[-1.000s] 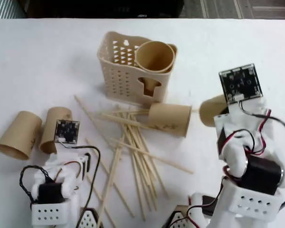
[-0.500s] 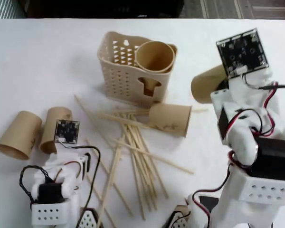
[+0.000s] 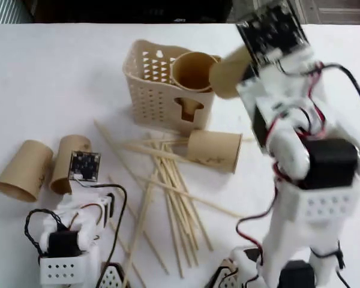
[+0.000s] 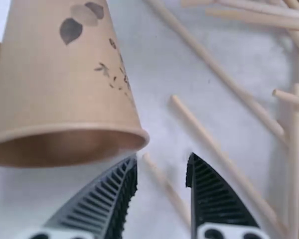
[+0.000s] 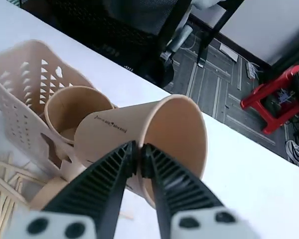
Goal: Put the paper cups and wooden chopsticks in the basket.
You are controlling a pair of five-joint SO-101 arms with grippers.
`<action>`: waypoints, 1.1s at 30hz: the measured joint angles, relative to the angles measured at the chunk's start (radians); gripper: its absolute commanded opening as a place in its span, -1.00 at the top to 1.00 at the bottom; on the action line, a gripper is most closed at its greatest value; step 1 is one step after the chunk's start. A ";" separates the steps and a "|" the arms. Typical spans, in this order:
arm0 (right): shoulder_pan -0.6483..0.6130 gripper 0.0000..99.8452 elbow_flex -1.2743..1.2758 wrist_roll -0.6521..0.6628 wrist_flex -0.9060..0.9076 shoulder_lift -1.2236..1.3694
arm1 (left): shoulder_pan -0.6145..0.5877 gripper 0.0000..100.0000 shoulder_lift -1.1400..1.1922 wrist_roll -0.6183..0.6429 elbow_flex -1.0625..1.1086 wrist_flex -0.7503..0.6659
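basket (image 3: 145, 90) holds one upright cup (image 3: 195, 71), right pincer (image 5: 138, 149) pinching a second cup (image 5: 109, 130) by its rim just beside it, left pincer (image 4: 161, 162) spread.

Basket (image 3: 162, 90) sits rear-centre on the bench (image 3: 48, 72), w/ a first cup (image 3: 195, 71) standing inside at its right end. My right hand (image 5: 139, 149) pinches the wall of a second cup (image 3: 231, 72) in the air just right of that one; touching the basket rim or not, can't tell. A third cup (image 3: 215, 151) lies just in front of the basket's right corner. Chopsticks (image 3: 168, 192) fan out in front of the basket, mid-bench. Far left, a fourth cup (image 3: 24, 170) and fifth cup (image 3: 69, 159) lie side by side. My left hand (image 4: 162, 164) is just in front of the fifth, fingers apart w/ one chopstick (image 4: 164, 184) between.
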 measured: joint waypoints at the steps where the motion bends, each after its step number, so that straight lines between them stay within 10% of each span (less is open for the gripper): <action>1: -0.012 0.96 0.000 0.005 -0.031 0.021 | 0.000 0.65 0.000 0.000 0.000 0.000; 23: -0.157 0.94 0.000 0.279 -0.078 0.270 | 0.000 0.65 0.000 0.000 0.000 0.000; 33: -0.184 0.36 -0.005 0.232 -0.005 0.272 | 0.000 0.65 0.000 0.000 0.000 0.000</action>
